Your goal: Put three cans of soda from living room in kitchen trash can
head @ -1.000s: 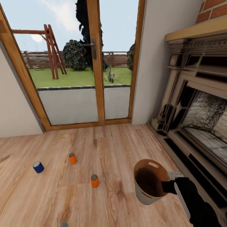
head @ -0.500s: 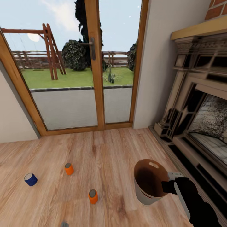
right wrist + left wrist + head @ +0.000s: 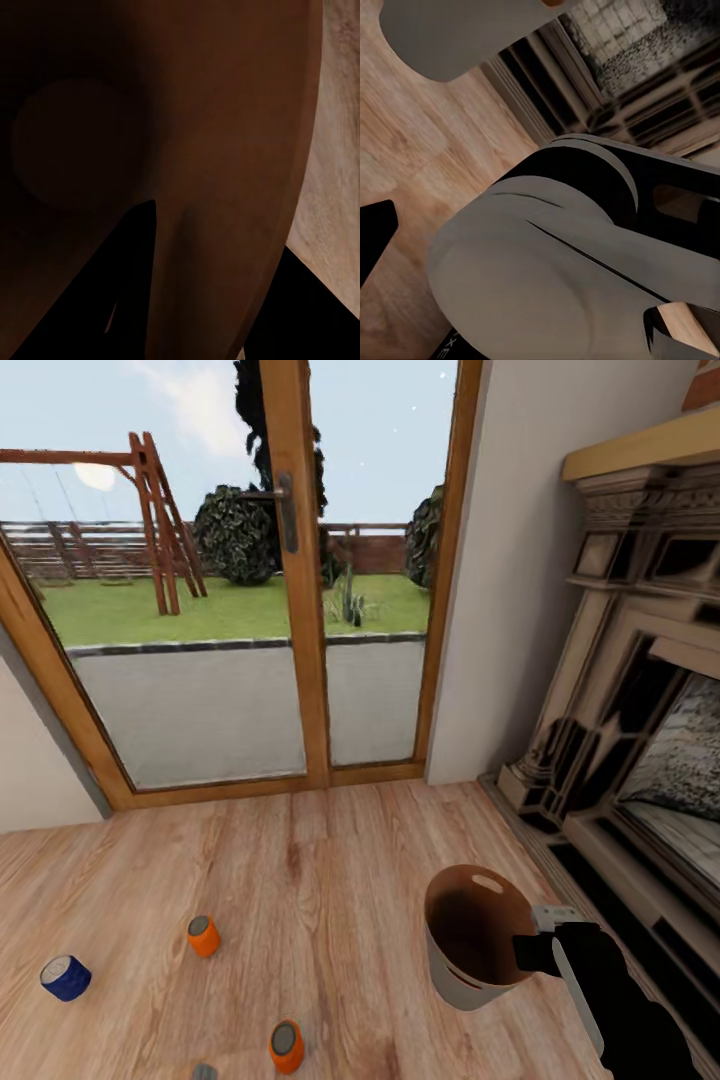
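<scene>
Cans first: three small cylindrical drink cans with silvery tops sit on the light wood plank floor (image 3: 330, 860) before the wood-framed glass doors (image 3: 290, 580), a dark blue can (image 3: 66, 977) standing upright farthest left, one orange can (image 3: 203, 936) beyond it and a second orange can (image 3: 286, 1046) nearest the robot, all well apart from each other. The pale grey-white, brown-lined tapered bin (image 3: 470, 938) hangs off the floor at the rim, gripped by the right pincer (image 3: 540, 952), which is clenched on its wall; the right wrist view looks straight into the glossy brown inside. I cannot tell the left pincer's state. The cans look light, rigid and smooth, likely to roll if nudged, so a grasp across the middle of the body seems safest. No label or writing is legible.
</scene>
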{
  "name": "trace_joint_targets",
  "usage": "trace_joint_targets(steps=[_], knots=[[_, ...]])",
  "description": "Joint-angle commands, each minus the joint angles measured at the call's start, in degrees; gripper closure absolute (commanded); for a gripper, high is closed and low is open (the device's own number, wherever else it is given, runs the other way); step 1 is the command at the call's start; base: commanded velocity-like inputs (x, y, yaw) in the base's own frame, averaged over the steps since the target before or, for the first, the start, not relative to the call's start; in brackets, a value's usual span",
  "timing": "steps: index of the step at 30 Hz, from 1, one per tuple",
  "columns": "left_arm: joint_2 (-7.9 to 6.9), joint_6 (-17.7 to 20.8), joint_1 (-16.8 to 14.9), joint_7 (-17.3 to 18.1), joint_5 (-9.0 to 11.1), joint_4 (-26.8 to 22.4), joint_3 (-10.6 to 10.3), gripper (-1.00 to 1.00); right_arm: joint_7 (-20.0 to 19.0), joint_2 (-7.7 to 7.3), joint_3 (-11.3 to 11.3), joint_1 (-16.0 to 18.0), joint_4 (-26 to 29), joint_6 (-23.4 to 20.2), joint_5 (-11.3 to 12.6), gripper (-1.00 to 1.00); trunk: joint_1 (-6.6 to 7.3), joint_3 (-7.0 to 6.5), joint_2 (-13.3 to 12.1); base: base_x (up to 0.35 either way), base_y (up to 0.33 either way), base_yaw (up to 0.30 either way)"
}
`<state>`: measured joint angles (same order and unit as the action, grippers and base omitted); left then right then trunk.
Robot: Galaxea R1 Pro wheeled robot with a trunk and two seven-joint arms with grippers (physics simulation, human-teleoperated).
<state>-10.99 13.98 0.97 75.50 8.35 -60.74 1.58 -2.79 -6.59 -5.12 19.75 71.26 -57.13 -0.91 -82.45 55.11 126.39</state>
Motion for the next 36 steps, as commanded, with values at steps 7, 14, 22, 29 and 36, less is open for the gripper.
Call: trace_joint_targets(steps=[7,14,22,29,36], knots=[[0.23,0.0,0.0,-10.0,0.0,-1.3,-0.4,-1.0,0.0,0.0,0.0,0.0,0.0,0.0,0.7,1.0,0.0,-0.01,0.0,0.012,0.0,0.0],[5.52,0.2,0.0,-47.5,0.5,-6.0,-0.8,-1.0,0.0,0.0,0.0,0.0,0.0,0.0,0.7,1.0,0.0,-0.01,0.0,0.001,0.0,0.0],[10.15,0.2,-7.1,-62.5,0.3,2.0,-0.8,-1.0,0.0,0.0,0.0,0.0,0.0,0.0,0.7,1.0,0.0,-0.01,0.0,0.0,0.0,0.0],[10.95,-0.4,-19.9,-67.0,0.3,19.7,-0.8,-1.0,0.0,0.0,0.0,0.0,-0.1,0.0,0.7,1.0,0.0,-0.01,0.0,0.0,0.0,0.0],[11.44,-1.1,-21.9,-69.2,0.3,22.1,-0.7,-1.0,0.1,0.0,0.0,0.0,-0.7,0.0,0.7,1.0,0.0,-0.01,0.0,0.0,0.0,0.0]])
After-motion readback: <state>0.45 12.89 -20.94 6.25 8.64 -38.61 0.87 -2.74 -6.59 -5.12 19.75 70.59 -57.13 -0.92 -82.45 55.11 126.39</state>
